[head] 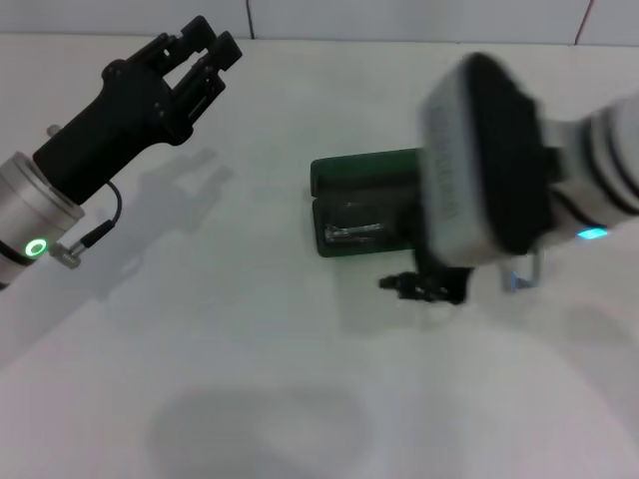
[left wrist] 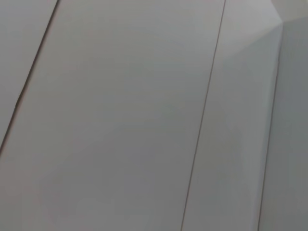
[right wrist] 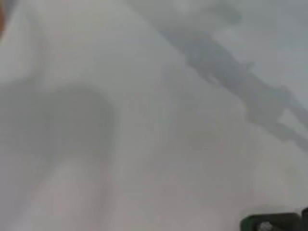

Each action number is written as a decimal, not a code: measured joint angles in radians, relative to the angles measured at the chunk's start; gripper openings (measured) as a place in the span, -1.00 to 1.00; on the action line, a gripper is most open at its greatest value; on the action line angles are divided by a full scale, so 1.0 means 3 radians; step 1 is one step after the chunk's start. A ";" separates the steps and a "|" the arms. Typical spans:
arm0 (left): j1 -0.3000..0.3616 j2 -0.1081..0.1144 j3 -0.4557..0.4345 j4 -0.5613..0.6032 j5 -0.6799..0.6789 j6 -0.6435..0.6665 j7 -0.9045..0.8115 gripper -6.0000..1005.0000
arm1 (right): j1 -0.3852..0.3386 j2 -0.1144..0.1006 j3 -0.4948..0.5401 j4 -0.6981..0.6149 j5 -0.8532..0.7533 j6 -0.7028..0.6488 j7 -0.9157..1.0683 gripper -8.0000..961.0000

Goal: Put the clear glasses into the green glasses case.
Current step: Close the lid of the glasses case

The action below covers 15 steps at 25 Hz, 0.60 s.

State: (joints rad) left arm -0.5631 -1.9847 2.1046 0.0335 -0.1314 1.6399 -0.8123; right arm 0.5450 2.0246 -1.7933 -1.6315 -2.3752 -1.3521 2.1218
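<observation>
Green glasses case [head: 361,200] open, clear glasses [head: 351,234] inside, lettering unreadable

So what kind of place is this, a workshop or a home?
Probably a lab test bench: a bare white table, plain panelled wall behind, and only a green glasses case set out.

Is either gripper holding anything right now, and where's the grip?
The left gripper is raised at the far left and holds nothing. The right gripper, near the open green glasses case, is part open and holds nothing either.
</observation>
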 joint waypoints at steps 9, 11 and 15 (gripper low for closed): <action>0.0044 -0.0075 0.0000 -0.0044 -0.0389 -0.0083 0.0072 -0.13 | -0.0719 -0.0012 0.1119 0.0932 0.1673 -0.0113 -0.1310 -0.26; 0.0025 -0.0098 0.0000 -0.0037 -0.0432 -0.0197 0.0116 -0.13 | -0.0783 -0.0018 0.1403 0.1273 0.2007 -0.0281 -0.1656 -0.26; -0.0054 -0.0131 0.0008 -0.0025 -0.0438 -0.0528 0.0157 -0.13 | -0.0778 -0.0023 0.2073 0.2190 0.2430 -0.0740 -0.2332 -0.26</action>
State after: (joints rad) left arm -0.5792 -2.0239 2.1069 0.0260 -0.2628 1.4814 -0.7651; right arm 0.3118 2.0176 -1.1714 -0.9745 -1.6461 -1.5742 1.4222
